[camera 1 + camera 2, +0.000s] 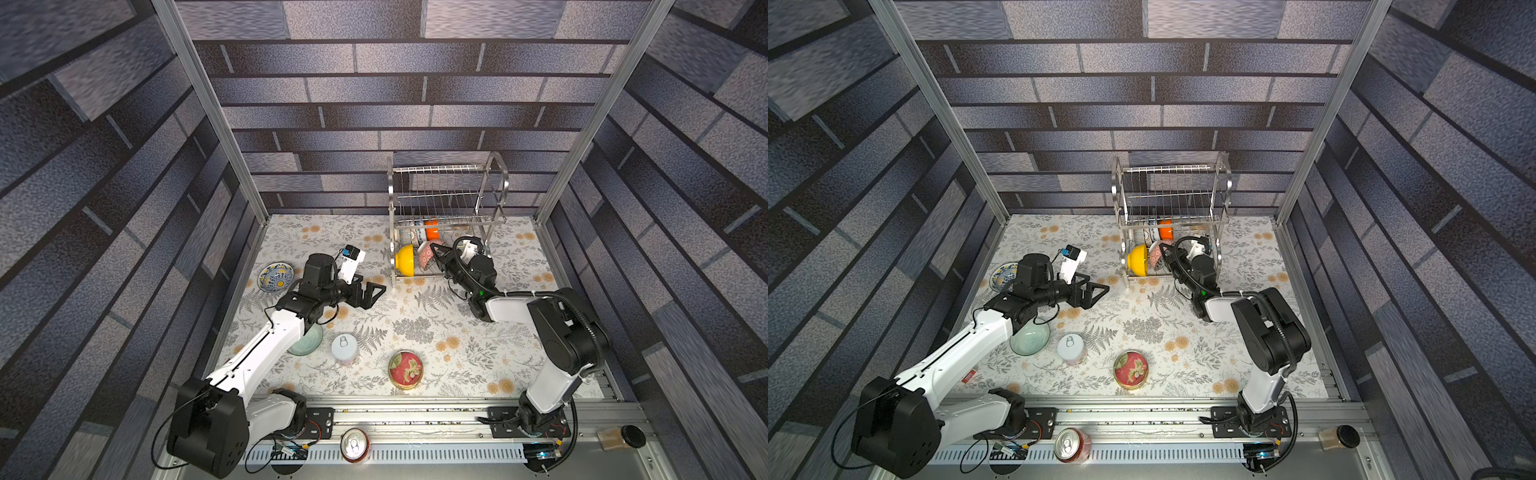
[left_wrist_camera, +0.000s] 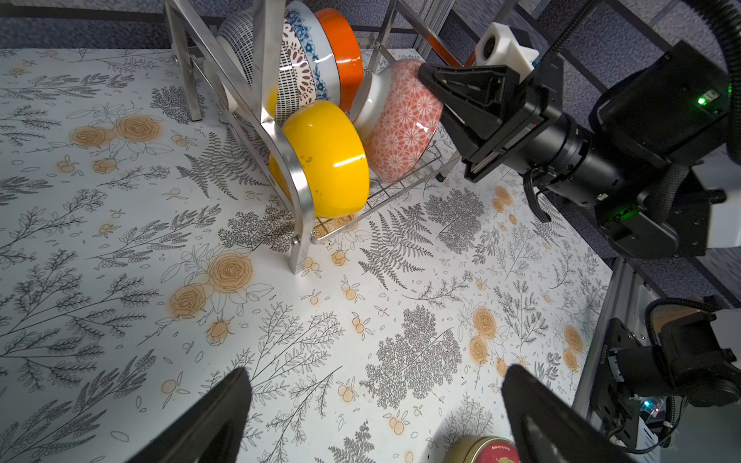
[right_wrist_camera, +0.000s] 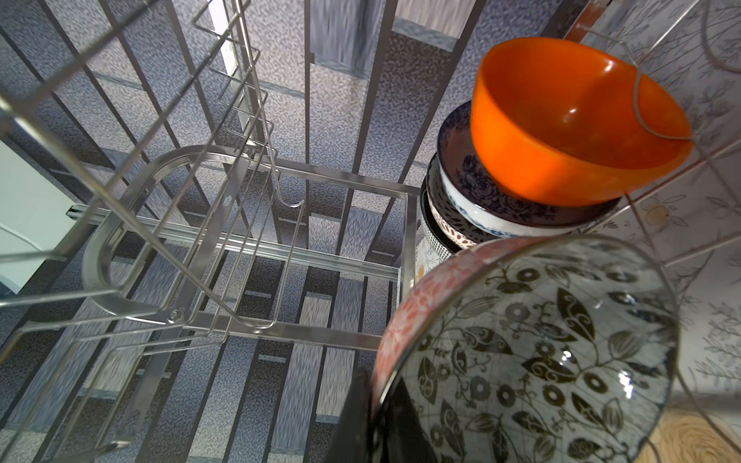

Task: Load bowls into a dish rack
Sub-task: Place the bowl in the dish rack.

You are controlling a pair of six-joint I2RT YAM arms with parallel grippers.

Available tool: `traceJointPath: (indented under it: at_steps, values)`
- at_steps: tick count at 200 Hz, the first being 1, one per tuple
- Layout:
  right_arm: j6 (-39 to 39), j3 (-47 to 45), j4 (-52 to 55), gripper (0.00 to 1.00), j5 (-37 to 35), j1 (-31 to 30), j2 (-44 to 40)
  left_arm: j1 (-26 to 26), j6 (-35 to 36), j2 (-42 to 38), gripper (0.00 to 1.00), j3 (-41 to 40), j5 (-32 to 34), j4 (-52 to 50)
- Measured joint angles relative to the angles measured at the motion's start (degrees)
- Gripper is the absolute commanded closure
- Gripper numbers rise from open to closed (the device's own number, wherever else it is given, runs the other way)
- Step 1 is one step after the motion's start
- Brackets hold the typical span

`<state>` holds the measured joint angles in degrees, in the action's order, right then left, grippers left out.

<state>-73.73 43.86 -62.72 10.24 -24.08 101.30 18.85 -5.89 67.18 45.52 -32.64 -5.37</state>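
Two forward reaches: right tool tight on pink bowl, left tool wide.

Floral-printed table cover lies flat, with a fern and orange-rose pattern. In both top views a white pull-tab can stands upright, tab up. A flat red round tin lies near it, not touching. A drink can stands at the front rail. A black-lidded jar sits well apart. Brick-pattern walls enclose the scene.

Left fingers wide apart; right fingers tight together, right arm outstretched.
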Motion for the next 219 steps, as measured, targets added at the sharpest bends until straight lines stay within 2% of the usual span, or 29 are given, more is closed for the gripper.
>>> traceJointPath:
  at_steps: [49,219]
  values:
    - [-2.1,1.6,-1.8,0.97,3.4,1.0,4.7,0.0,0.2,0.1,0.0,0.0,0.0,0.0]
    - [-7.3,6.5,-8.5,0.97,17.2,3.3,12.7,0.0,1.5,0.4,0.0,0.0,0.0,-0.2]
